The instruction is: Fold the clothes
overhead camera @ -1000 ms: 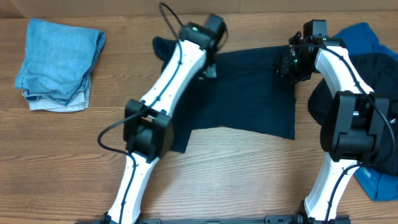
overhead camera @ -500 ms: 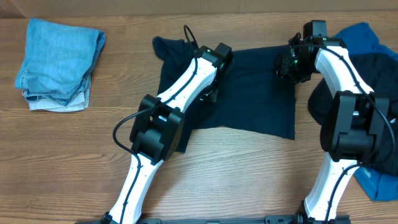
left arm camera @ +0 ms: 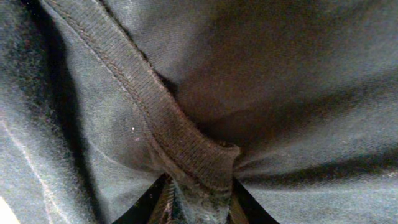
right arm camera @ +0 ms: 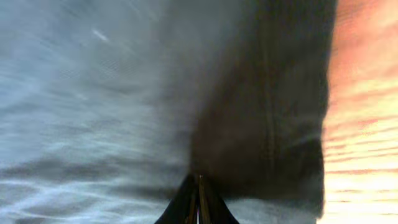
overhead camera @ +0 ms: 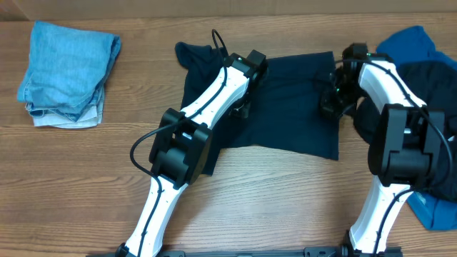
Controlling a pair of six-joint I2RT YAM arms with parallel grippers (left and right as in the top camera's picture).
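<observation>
A dark navy shirt (overhead camera: 289, 114) lies spread on the wooden table, its left sleeve (overhead camera: 191, 53) at the back. My left gripper (overhead camera: 241, 108) is over the shirt's left half. In the left wrist view it (left arm camera: 199, 202) is closing on the shirt's ribbed collar band (left arm camera: 155, 112), which bunches up into the jaws. My right gripper (overhead camera: 330, 107) is at the shirt's right edge. In the right wrist view its jaws (right arm camera: 198, 199) are shut, with a dark fold of the shirt (right arm camera: 261, 112) running into them, blurred, beside bare table (right arm camera: 364, 124).
A folded stack of pale blue garments (overhead camera: 68, 71) sits at the back left. A bright blue garment (overhead camera: 407, 41) and a dark one (overhead camera: 432, 82) are piled at the right, behind the right arm. More blue cloth (overhead camera: 435, 210) lies at the front right.
The left arm moved toward the front and lowered onto the shirt's collar. The right gripper has moved from the shirt's back right toward the front along its right edge.
</observation>
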